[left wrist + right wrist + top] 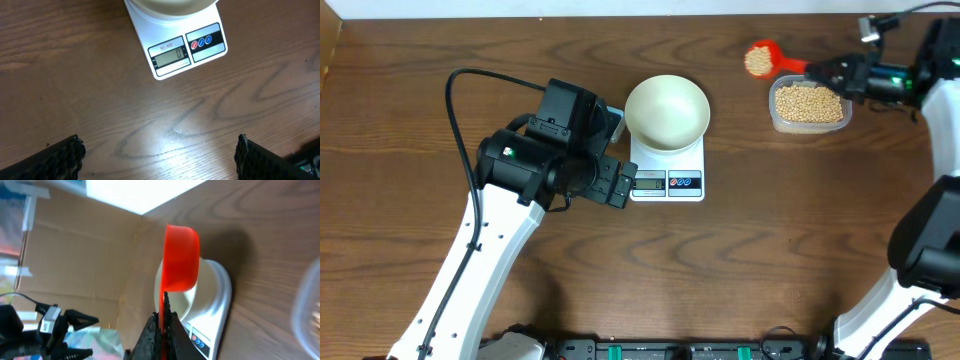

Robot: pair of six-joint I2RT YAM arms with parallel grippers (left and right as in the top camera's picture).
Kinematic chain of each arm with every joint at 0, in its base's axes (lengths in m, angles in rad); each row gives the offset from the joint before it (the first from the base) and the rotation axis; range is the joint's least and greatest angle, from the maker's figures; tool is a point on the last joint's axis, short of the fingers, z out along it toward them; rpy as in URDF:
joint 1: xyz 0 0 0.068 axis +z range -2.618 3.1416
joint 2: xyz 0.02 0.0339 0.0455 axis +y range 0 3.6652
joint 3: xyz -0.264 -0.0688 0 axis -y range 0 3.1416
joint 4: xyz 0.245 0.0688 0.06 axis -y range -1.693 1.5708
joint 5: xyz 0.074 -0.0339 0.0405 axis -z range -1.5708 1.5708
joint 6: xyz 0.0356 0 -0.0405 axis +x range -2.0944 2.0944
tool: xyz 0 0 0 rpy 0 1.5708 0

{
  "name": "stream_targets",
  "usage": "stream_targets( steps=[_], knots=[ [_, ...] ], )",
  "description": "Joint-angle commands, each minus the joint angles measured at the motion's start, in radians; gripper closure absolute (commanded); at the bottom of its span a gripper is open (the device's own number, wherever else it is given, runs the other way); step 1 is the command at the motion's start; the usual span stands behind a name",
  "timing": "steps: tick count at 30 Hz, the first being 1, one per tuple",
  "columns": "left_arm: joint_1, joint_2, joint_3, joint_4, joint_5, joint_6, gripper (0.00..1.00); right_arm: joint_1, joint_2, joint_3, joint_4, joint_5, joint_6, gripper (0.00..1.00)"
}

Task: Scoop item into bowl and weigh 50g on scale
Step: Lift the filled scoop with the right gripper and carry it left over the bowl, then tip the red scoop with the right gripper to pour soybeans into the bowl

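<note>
– Red scoop point(763, 60), heaped with soybeans point(757, 59), at the far right of the bench point(770, 260). Overhead, the right gripper point(817, 69) is clenched on its handle.
– And from the right wrist?
– Only the scoop's underside, which hides the beans, and two dark fingers point(150, 337) pinching the thin handle. The bowl and scale sit blurred behind it.
– Where are the other beans?
– In the clear plastic tub point(808, 103), just near and right of the scoop.
– The bowl?
– The white bowl point(667, 112) stands on the scale point(667, 182) mid-bench, its inside bare white from overhead.
– The left gripper?
– The left gripper point(618, 184) is just left of the scale and released. Its wrist view shows the fingers spread wide and the display point(171, 57) reading 0.
</note>
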Motion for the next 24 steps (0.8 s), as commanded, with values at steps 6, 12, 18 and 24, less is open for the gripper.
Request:
stream_targets(
  steps=[6, 12, 18, 24],
  knots=[
    [0.0, -0.007, -0.01, -0.003, -0.01, 0.014, 0.02, 0.137, 0.005, 0.004, 0.131, -0.037, 0.163, 0.99],
    [0.0, -0.007, -0.01, -0.003, -0.01, 0.014, 0.02, 0.227, 0.005, 0.004, 0.149, 0.029, 0.177, 0.99],
    [0.0, -0.007, -0.01, -0.003, -0.01, 0.014, 0.02, 0.282, 0.005, 0.004, 0.144, 0.098, 0.167, 0.99],
    [0.0, -0.007, -0.01, -0.003, -0.01, 0.014, 0.02, 0.333, 0.005, 0.004, 0.089, 0.244, 0.089, 0.99]
  ],
)
